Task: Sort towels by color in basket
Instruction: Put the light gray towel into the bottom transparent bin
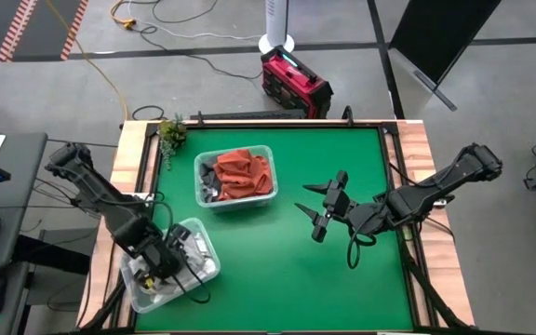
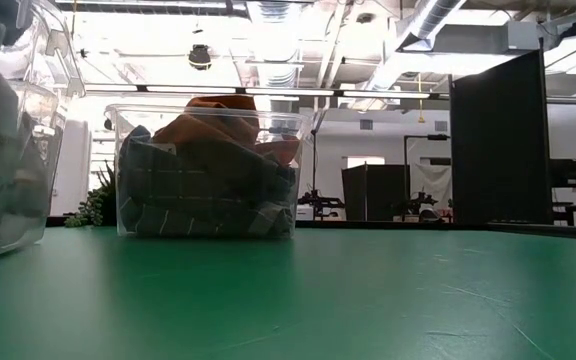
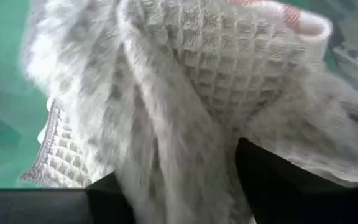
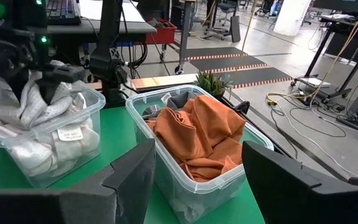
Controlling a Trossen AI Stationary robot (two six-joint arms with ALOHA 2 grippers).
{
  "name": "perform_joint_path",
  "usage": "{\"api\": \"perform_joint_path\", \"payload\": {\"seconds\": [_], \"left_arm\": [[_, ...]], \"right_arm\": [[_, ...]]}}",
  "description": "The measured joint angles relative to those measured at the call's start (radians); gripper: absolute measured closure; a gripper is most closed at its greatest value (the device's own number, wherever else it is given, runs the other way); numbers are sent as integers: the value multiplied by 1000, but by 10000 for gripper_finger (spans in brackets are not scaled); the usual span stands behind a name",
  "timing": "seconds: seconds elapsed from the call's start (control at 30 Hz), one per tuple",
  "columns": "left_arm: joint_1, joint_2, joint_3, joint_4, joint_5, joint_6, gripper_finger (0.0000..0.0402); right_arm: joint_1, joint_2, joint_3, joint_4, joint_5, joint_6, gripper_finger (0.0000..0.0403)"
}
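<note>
L gripper (image 1: 161, 259) is down inside the near clear bin (image 1: 136, 296), fingers spread w/ a light grey waffle towel (image 3: 185, 93) draped right over and in front of them; looks let go, not pinched, though the cloth lies against both fingers. Bin under it already packed w/ pale towels (image 4: 39, 134).

R gripper (image 1: 322, 212) hangs over bare green mat (image 1: 342, 288), jaws wide, nothing in them, well apart from both bins. Waiting.

Other bin (image 4: 225, 183), farther from L gripper and across from R, holds the rust orange towel (image 4: 201, 134) on top w/ dark grey cloth (image 1: 209, 182) at its edge; plaid-looking grey shows thru the wall in low view.

Risks from here, as I judge:
- Waffle weave could snag on a L fingertip, so lifting out drags the towel back up or over the rim. Cause: cloth wrapped around the fingers, not clear of them.
- Pale pile sits high, so a towel edge may flop outside the bin wall.
- Light bin near table edge; a sideways exit could nudge or tip it.
- L wrist cam mostly blocked by cloth, so can't confirm release from that view.
- Orange heap mounded above its rim too, may spill if bumped.
</note>
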Motion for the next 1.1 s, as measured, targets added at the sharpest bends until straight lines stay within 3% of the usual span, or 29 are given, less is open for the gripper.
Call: {"api": "perform_joint_path", "payload": {"seconds": [0.17, 0.43, 0.63, 0.9, 1.1], "left_arm": [[6, 1, 57, -78, 0, -42, 189], [46, -1, 198, -178, 0, -26, 185], [54, -3, 289, -264, -76, 49, 189], [-12, -2, 236, -335, -64, 93, 208], [-86, -3, 83, -191, -63, 137, 235]], "right_arm": [[0, 0, 0, 0, 0, 0, 133], [0, 0, 0, -1, 0, 0, 133], [0, 0, 0, -1, 0, -1, 133], [0, 0, 0, -39, -1, 20, 133], [-9, 0, 0, -48, -1, 36, 133]]}}
